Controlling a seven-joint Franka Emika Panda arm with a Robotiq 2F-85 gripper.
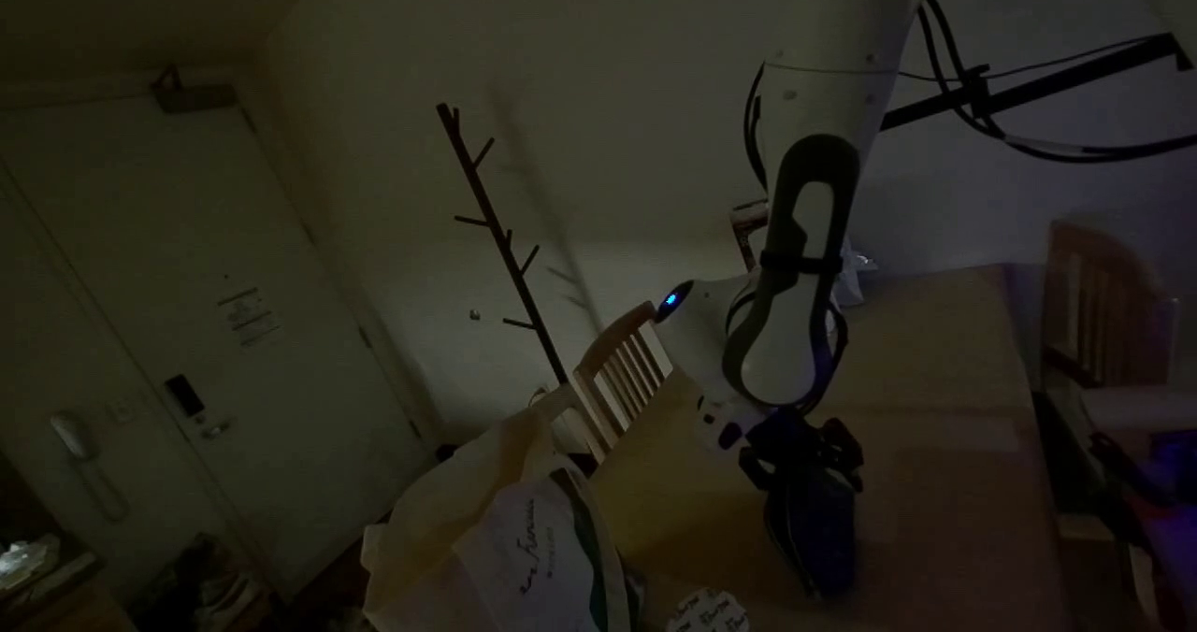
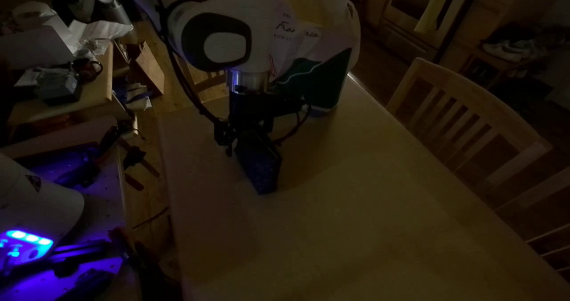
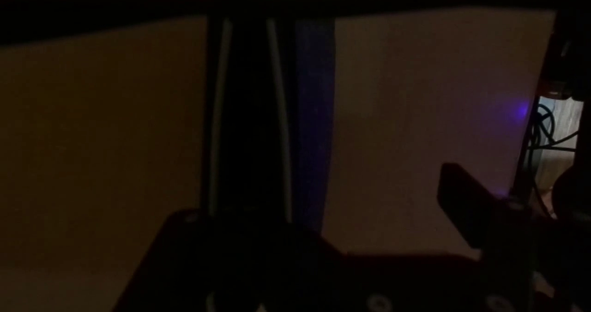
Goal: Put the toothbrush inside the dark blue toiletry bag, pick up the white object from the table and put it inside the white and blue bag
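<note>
The dark blue toiletry bag point(image 1: 818, 534) stands on edge under my gripper point(image 1: 804, 468). It also shows in an exterior view point(image 2: 260, 165); whether its bottom touches the table is unclear. In the wrist view, two pale zipper edges frame the bag's dark open mouth, beside its blue side point(image 3: 316, 118). My gripper point(image 3: 367, 206) is open. Its right finger is well apart from the bag; its left finger merges with the bag's dark shape, so contact is unclear. A white item with dark print point(image 1: 708, 611) lies at an exterior view's bottom edge. No toothbrush shows.
A large white bag with a dark green panel point(image 2: 320, 80) and lettering stands at the table's end, close to the arm; it also shows in an exterior view point(image 1: 533, 557). Wooden chairs point(image 2: 472, 123) line the table point(image 2: 356, 229). The room is very dark.
</note>
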